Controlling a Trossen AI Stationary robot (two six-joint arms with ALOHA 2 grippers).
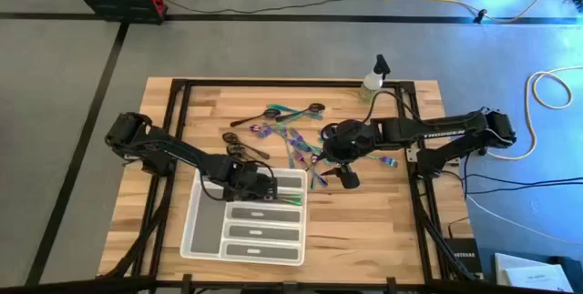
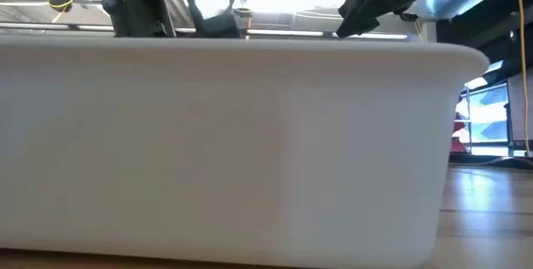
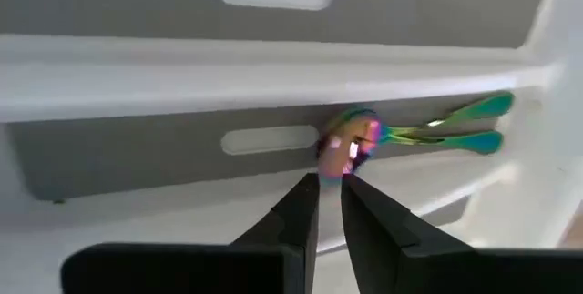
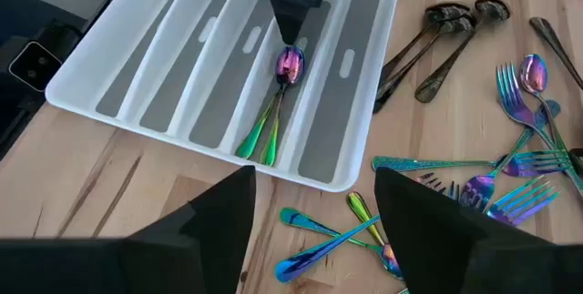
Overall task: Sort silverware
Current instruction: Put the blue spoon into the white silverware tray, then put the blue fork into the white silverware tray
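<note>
**gearhead22:** Silverware (image 1: 296, 144) check: where's everything sitting right now?

**torque_tom:** Mostly loose in a messy pile on the wooden counter (image 1: 383, 217), between the two arms and just past the far end of the white compartment tray (image 1: 196, 230). Iridescent forks (image 4: 524, 162), several dark spoons (image 4: 455, 16), plus some shiny handles right by the tray's corner. Two iridescent spoons (image 4: 278, 103) are already in one of the tray's slots, lying side by side with the green handles together.

**gearhead22:** And the left gripper (image 3: 330, 180)?

**torque_tom:** Over the tray, tip right at the bowl end of those two spoons. Jaws are nearly pressed together, only a thin slit between them. From the left wrist view the tips sit just beside the spoon bowl, and I can't tell if they're actually touching it.

**gearhead22:** Right gripper (image 4: 314, 230)?

**torque_tom:** Hovering over the counter next to the pile, near the tray's far end. Jaws spread wide, nothing between them.

**gearhead22:** Anything else on there?

**torque_tom:** A small spray bottle (image 1: 373, 76) at the far edge of the counter, well apart from the pile. The low view is basically just the tray's wall.
</note>
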